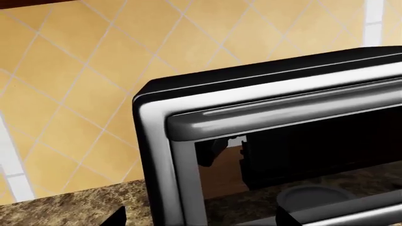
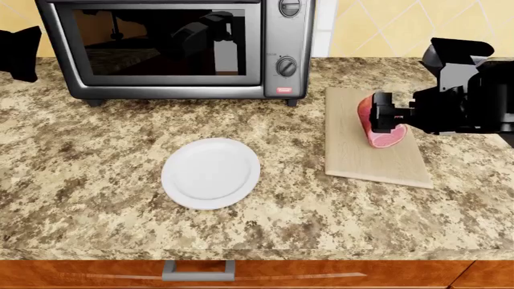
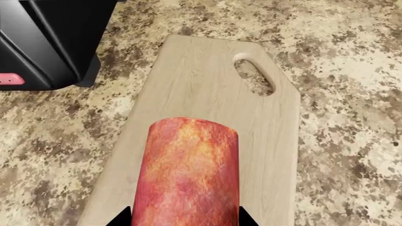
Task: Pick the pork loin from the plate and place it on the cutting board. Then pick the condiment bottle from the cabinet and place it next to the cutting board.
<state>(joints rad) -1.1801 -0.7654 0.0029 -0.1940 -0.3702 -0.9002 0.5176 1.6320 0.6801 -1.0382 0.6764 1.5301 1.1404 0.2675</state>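
My right gripper (image 2: 389, 114) is shut on the pork loin (image 2: 379, 122), a pink-red cylinder, and holds it just over the light tan cutting board (image 2: 357, 156) at the right of the counter. In the right wrist view the pork loin (image 3: 188, 174) sits between the black fingertips (image 3: 122, 217), above the board (image 3: 201, 80). The white plate (image 2: 211, 173) lies empty in the middle of the counter. My left gripper (image 2: 18, 53) is at the far left edge, beside the toaster oven; in its wrist view the fingertips (image 1: 116, 217) stand wide apart with nothing between. The condiment bottle is out of view.
A black and silver toaster oven (image 2: 177, 45) stands at the back of the granite counter (image 2: 96, 180), and fills the left wrist view (image 1: 264, 132). Yellow tiled wall (image 2: 418, 24) behind. A drawer handle (image 2: 198, 272) shows below the counter's front edge.
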